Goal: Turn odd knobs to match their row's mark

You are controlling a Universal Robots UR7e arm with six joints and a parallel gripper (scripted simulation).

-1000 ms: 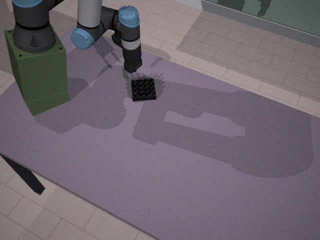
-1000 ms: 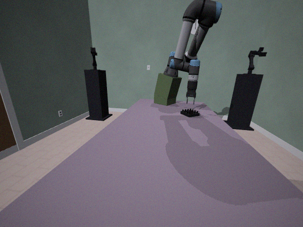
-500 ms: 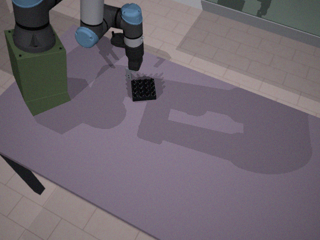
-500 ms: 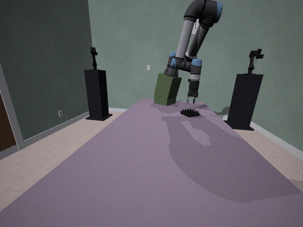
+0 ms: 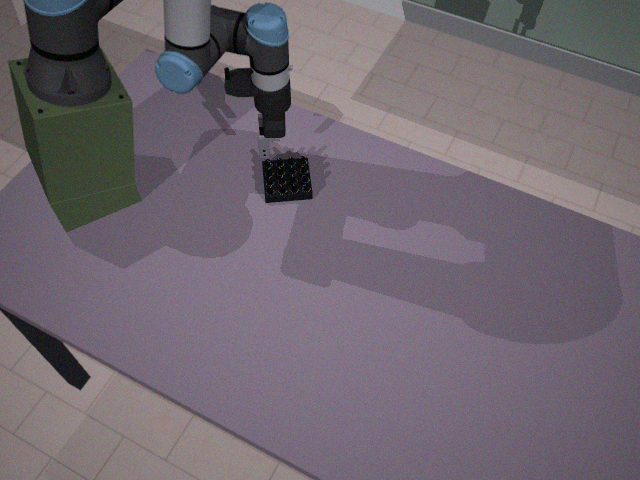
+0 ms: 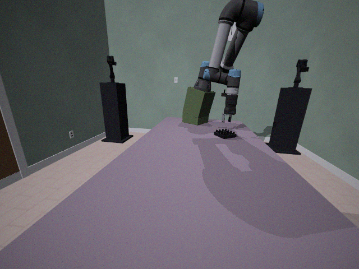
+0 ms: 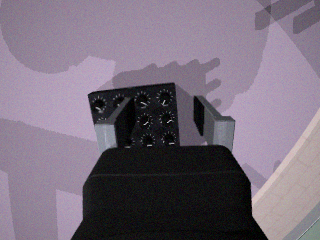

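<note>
Hung with fingers (image 5: 264, 148) (image 6: 223, 117) spread wide above the knob box (image 5: 287, 197) (image 6: 225, 135) (image 7: 156, 110), laid knobs upward, sides askew to the table (image 5: 310, 372) (image 6: 145, 202) (image 7: 50, 100) edges, long axis indistinguishable.

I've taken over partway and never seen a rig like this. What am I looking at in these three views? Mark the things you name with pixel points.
The machine is a grey jointed robot arm with blue caps, bolted to a green pedestal (image 5: 85, 155) (image 6: 192, 105). The top view looks down from above; the exterior view looks along the table towards the arm; the wrist view looks past the fingers.

On the mauve table (image 5: 320, 372) (image 6: 139, 202) (image 7: 50, 65) sits a square black box with knobs (image 5: 287, 197) (image 6: 224, 134) (image 7: 157, 111).

The two-finger gripper (image 5: 271, 147) (image 6: 226, 118) (image 7: 164, 109) is open above it, holding nothing.
</note>
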